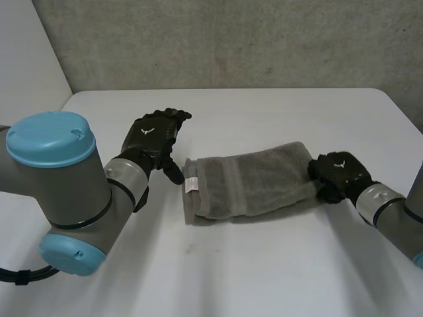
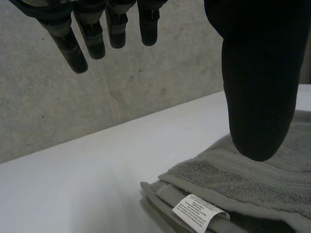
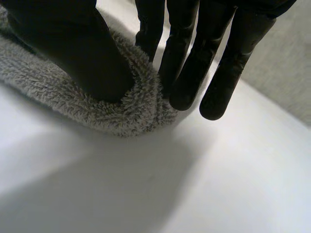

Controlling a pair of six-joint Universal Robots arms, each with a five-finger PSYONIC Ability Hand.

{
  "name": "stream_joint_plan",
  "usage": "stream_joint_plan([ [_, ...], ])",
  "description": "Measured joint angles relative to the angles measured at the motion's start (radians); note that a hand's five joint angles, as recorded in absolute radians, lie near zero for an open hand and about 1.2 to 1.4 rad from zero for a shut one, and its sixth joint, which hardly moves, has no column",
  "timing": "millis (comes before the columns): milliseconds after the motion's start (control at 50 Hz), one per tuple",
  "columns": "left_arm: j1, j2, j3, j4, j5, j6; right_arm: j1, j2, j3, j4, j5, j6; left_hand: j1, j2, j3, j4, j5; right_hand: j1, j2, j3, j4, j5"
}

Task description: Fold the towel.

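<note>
Towel (image 1: 251, 181) (image 2: 243, 184) (image 3: 121, 111): grey, folded, lying flat mid-tabletop (image 1: 264, 264), white label (image 1: 192, 183) (image 2: 199, 211) at one end.
Left hand (image 1: 153, 135) (image 2: 257, 73): just beside the towel's label end, fingers straight and spread, holding nothing.
Right hand (image 1: 337, 173) (image 3: 73, 48): at the towel's opposite end, thumb on top, fingers against the edge, pinching it.
White tabletop lies open on every side of the towel.

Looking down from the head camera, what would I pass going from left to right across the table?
Left arm → left hand → white label at the towel's near end → grey towel → right hand at the towel's other end → right arm.
</note>
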Motion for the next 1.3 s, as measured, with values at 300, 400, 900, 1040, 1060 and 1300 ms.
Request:
stream_joint_plan([
  [300,0.017,0.065,-0.046,-0.005,-0.001,-0.001,0.374,-0.04,-0.21,-0.015,0.025,-0.025,0.0,0.0,0.0,0.0,0.0,0.004,0.006,0.0,0.001,0.015],
  [400,0.038,0.091,-0.065,-0.001,-0.002,-0.004,0.523,0.05,-0.265,-0.014,0.021,-0.097,0.0,0.0,0.0,0.0,0.0,0.004,0.006,0.0,0.001,0.017],
  [900,0.036,0.062,0.087,-0.073,-0.018,-0.09,0.503,-0.091,-0.234,0.115,0.312,0.118,0.0,0.0,0.0,0.0,0.0,-0.695,-0.921,-0.97,-0.956,-0.901],
  [1040,-0.038,-0.083,0.27,-0.234,-0.024,-0.166,0.36,-0.136,-0.224,0.258,0.244,0.372,0.0,0.0,0.0,0.0,0.0,-0.695,-0.921,-0.97,-0.956,-0.901],
  [1060,-0.047,-0.101,0.29,-0.251,-0.025,-0.169,0.344,-0.135,-0.227,0.271,0.226,0.399,0.0,0.0,0.0,0.0,0.0,-0.695,-0.921,-0.97,-0.956,-0.902],
  [1300,-0.132,-0.442,0.574,-0.472,-0.193,-0.172,0.243,0.036,-0.346,0.323,-0.024,0.57,0.0,0.0,-0.004,0.0,0.0,-0.695,-0.921,-0.97,-0.956,-0.902],
])
